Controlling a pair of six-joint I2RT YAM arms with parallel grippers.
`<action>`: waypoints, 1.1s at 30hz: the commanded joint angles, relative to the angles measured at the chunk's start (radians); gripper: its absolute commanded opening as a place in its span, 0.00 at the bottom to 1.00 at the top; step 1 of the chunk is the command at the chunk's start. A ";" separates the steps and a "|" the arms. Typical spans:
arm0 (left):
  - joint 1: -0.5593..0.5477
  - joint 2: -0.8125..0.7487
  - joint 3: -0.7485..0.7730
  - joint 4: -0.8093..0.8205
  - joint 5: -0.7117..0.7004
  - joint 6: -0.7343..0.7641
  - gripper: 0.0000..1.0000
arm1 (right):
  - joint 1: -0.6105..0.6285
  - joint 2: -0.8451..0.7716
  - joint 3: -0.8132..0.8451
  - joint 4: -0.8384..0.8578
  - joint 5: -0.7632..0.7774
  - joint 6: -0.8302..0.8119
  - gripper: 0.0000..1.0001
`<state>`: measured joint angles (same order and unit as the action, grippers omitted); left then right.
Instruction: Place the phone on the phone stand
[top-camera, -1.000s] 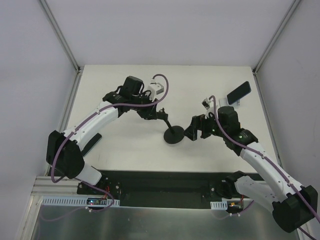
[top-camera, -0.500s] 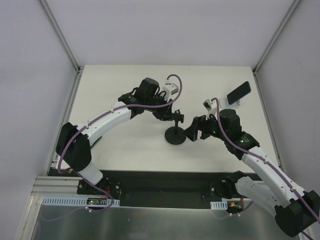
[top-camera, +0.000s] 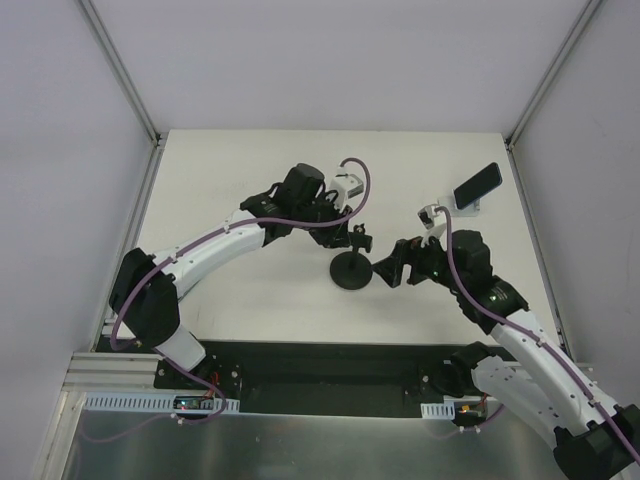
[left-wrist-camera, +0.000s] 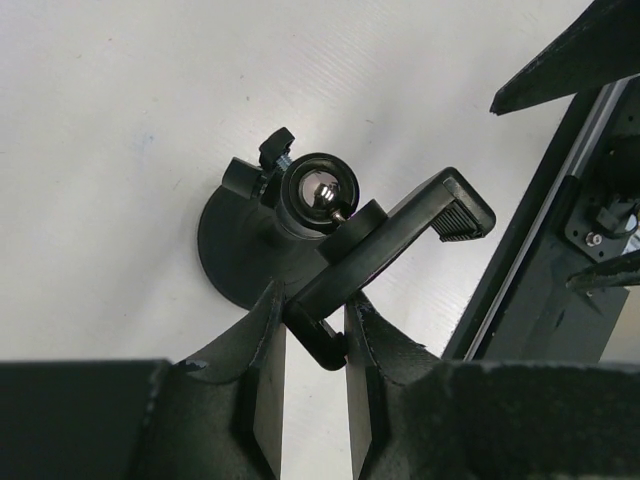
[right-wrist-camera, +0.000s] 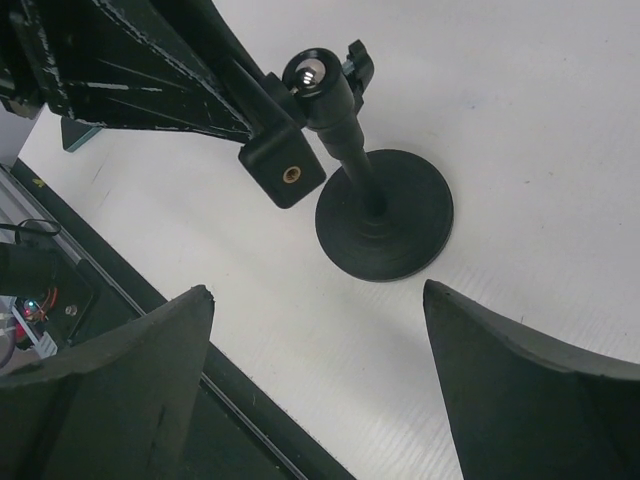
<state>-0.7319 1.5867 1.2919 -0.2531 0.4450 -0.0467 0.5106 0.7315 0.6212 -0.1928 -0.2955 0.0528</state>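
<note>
Glossy black phone (top-camera: 477, 185) lies tilted at the far right of the worktop (top-camera: 250, 160), hiding most of the phone stand (top-camera: 470, 206). The left gripper (left-wrist-camera: 312, 312) pinches the flat clamp bar (left-wrist-camera: 385, 235) of the matte pole stand (right-wrist-camera: 383, 225) (the right gripper (right-wrist-camera: 317, 292) is spread wide).

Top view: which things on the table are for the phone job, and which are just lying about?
For the job:
phone, propped in the far right corner
phone stand, the small whitish one under it

Also for the job:
black pole stand, mid-table; the left gripper is shut on its clamp, and the right gripper is open beside its base
</note>
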 joint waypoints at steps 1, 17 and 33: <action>0.005 -0.054 -0.008 -0.035 -0.060 0.100 0.00 | 0.002 0.006 -0.003 0.015 -0.007 0.010 0.88; 0.098 -0.424 -0.156 -0.080 -0.104 0.015 0.99 | 0.002 -0.029 -0.020 0.027 -0.002 -0.001 0.90; 1.156 -0.395 -0.396 -0.321 -0.483 -0.596 0.99 | 0.000 -0.076 -0.035 0.009 -0.018 -0.033 0.91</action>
<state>0.3599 1.1343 0.8917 -0.5457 0.1017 -0.4839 0.5102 0.6918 0.5877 -0.1951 -0.3035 0.0414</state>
